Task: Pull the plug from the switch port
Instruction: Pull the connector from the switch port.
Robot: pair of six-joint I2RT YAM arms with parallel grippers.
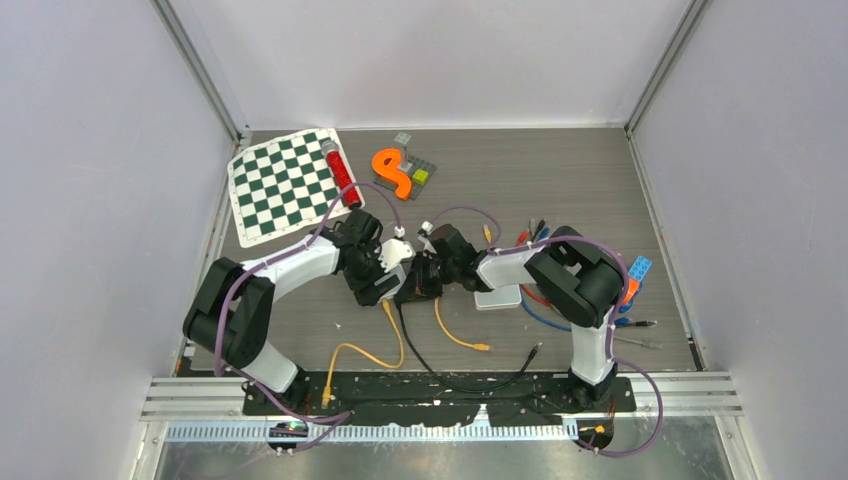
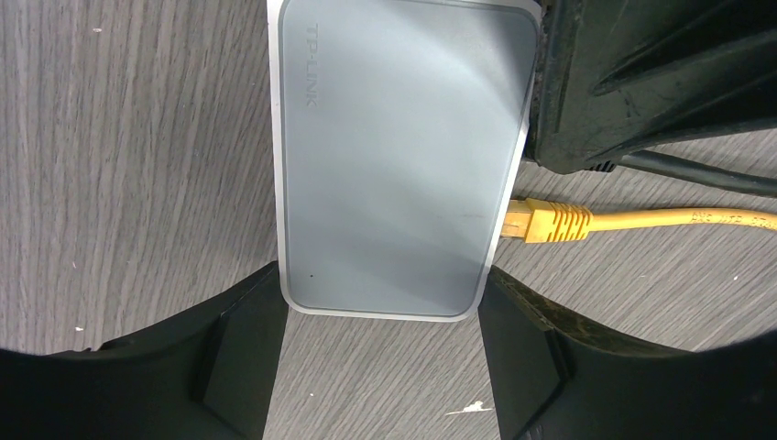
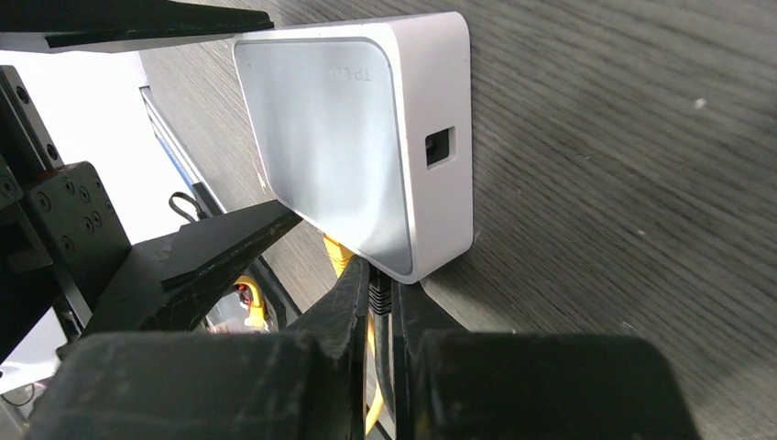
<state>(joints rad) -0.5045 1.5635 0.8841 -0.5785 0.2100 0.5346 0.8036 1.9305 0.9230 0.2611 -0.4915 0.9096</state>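
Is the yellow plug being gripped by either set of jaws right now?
No, the yellow plug sits bare at the edge of the switch, while the right gripper has its jaws shut on the black cable beside it.

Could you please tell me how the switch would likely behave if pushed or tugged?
The switch looks like a thin plastic box, so probably light and rigid. Lying flat on the table, it should slide rather than tip. Its smooth shell may slip, though the left claw brackets both sides.
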